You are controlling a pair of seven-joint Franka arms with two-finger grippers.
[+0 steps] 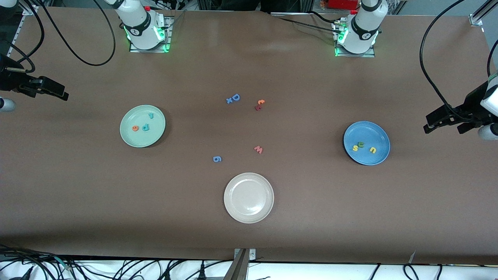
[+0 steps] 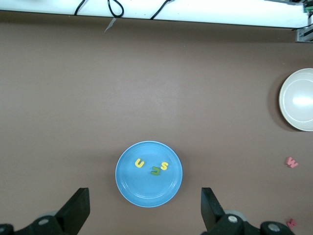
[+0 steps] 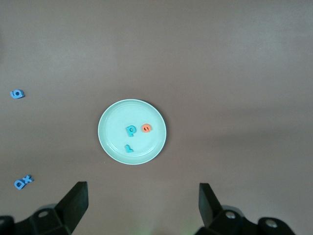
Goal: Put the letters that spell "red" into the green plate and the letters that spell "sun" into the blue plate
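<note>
Two Franka arms waited at either end of a brown tabletop (image 1: 249, 66), each hand raised and holding nothing. The left hand (image 1: 447, 123) hung near the tabletop's edge at the left arm's end, close by the blue plate (image 1: 379, 155), its fingers (image 2: 76, 208) spread wide. The right hand (image 1: 58, 93) hung at the right arm's end, up from the green plate (image 1: 128, 138), its fingers (image 3: 73, 200) likewise spread wide.

In the green plate lay the teal "r" (image 1: 151, 115), the orange "e" (image 1: 135, 128) and the teal "d" (image 1: 145, 127), the "e" and "d" just beside each other and the "r" a little apart, farther from the front camera. In the blue plate lay the yellow "s" (image 1: 355, 148), the olive-green "n" (image 1: 361, 145) and the yellow "u" (image 1: 372, 150); the "s" and "n" were touching or nearly so, the "u" set slightly off toward the left arm's end.

Between the two plates, loose letters were scattered on the bare tabletop: a blue capital "D" (image 1: 235, 97) with a small blue "x" (image 1: 229, 100) against it, an orange "t" (image 1: 260, 102) beside a dark red letter (image 1: 257, 108) too small to read, a pinkish-red "w" (image 1: 258, 149) and a blue "g" (image 1: 217, 158). A cream-white plate (image 1: 249, 217) sat nearest the front camera, with nothing in it.
</note>
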